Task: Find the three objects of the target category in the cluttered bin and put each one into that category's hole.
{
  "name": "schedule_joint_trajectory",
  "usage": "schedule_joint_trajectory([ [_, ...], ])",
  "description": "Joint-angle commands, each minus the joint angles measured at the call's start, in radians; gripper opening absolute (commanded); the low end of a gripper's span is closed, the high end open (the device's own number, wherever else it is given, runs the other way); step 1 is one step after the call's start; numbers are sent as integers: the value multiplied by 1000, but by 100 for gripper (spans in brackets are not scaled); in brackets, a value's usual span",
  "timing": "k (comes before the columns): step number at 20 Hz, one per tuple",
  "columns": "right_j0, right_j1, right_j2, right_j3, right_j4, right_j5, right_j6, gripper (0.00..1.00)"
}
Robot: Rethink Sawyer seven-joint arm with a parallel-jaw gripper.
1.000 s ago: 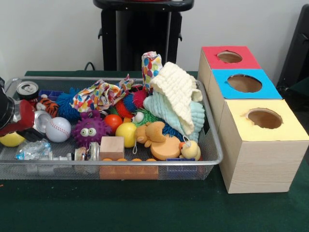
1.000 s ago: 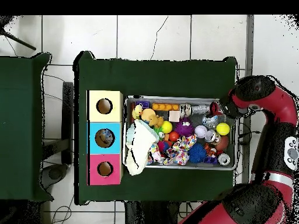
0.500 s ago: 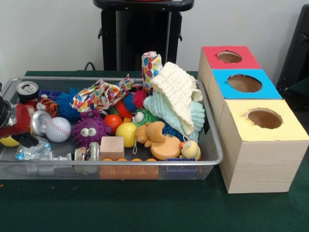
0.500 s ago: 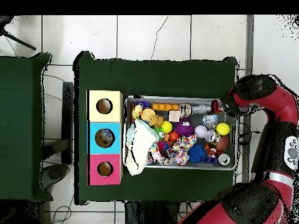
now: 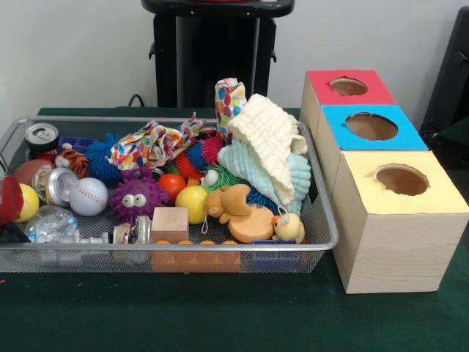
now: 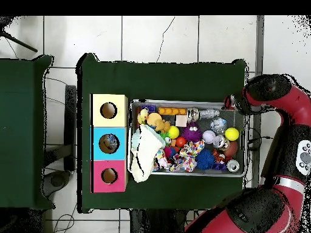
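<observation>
Three holes: red, blue, yellow boxes (image 5: pixel 388 191), beside the bin (image 5: pixel 168 249).
Hand (image 5: pixel 9 213): at bin's end; grip cannot be told.
Risk: heaped cloths (image 5: pixel 267 150) may hide targets.

I was looking at a robotics lab set up for a sorting trial. A dark green cloth-covered table (image 5: pixel 220 315) stood on a pale tiled floor (image 6: pixel 158 36) with loose black cables (image 6: pixel 61 91) trailing beside it. The red and black robot arm (image 6: pixel 285 121), the silver wire-mesh bin of mixed toys (image 5: pixel 322 227) and three wooden boxes with round holes in red, blue and yellow tops (image 5: pixel 381 183) marked it as a test bench.
</observation>
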Motion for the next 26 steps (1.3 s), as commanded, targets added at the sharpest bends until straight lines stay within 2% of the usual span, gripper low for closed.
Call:
schedule_joint_trajectory([
  [1, 13, 43, 33, -28, -71, -73, -368, 0],
  [20, -7, 69, 19, 8, -36, 56, -372, 0],
  [21, -7, 71, 18, 5, -37, 66, -374, 100],
  [24, 5, 81, 16, -24, -52, 134, -383, 100],
  [26, 3, 81, 16, -21, -51, 135, -388, 100],
])
